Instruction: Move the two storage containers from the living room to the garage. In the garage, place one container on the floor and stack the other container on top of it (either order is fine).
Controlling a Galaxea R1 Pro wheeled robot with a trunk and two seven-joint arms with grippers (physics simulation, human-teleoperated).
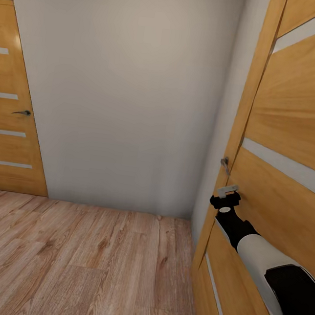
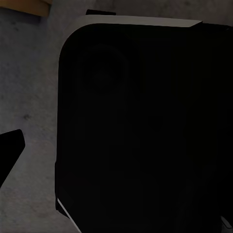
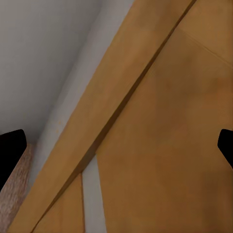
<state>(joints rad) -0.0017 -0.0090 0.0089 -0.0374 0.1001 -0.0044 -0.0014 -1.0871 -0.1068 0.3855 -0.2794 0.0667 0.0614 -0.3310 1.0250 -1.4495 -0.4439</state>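
I am in a narrow hallway with grey walls and orange wooden doors. My right arm reaches forward along the orange door (image 1: 292,144) at the right. My right gripper (image 1: 227,191) sits just below that door's metal handle (image 1: 224,164), close to the door's edge. In the right wrist view my right gripper (image 3: 116,150) is open, its black fingertips (image 3: 9,153) far apart and empty, facing the door panel (image 3: 165,145) and frame. In the left wrist view one black fingertip (image 2: 10,150) of my left gripper hangs beside my own dark body (image 2: 145,126).
A second orange door (image 1: 10,110) with a lever handle (image 1: 22,112) stands shut at the far left. A plain grey wall (image 1: 130,95) closes the hallway ahead. Pale wood planks (image 1: 80,261) cover the floor between the two doors.
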